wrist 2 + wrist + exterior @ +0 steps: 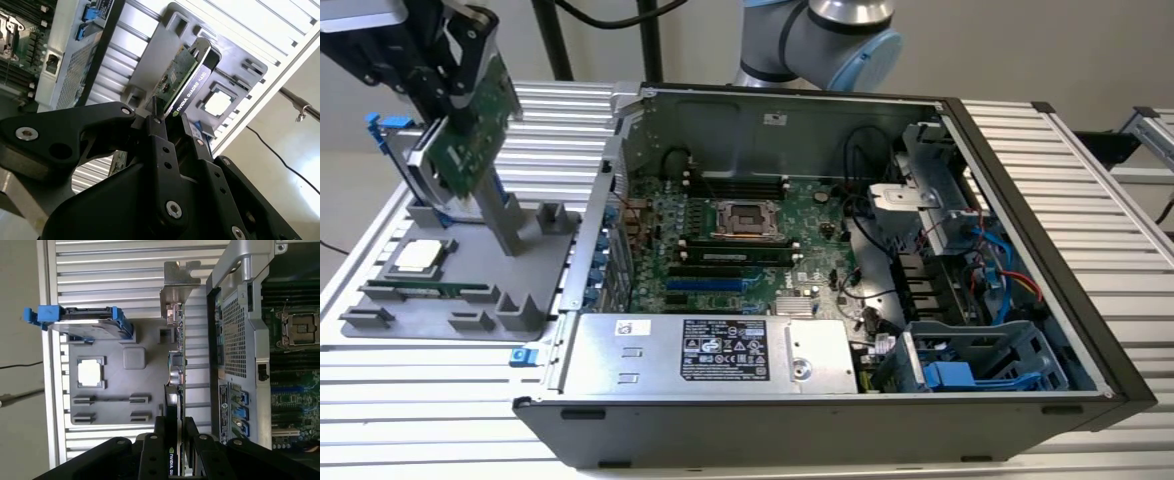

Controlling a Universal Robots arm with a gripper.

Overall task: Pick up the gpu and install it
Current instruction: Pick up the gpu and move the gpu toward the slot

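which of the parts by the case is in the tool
The gpu, the green card clamped in the tool; the hard drive and cpu sit on the tray.

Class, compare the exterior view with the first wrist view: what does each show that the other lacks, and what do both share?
Exterior view, not first wrist view: the power supply and drive cage. First wrist view, not exterior view: a silver end bracket and the case's perforated rear panel. Both: the gpu clamped in the jaws over the gray parts tray, plus the motherboard's CPU socket.
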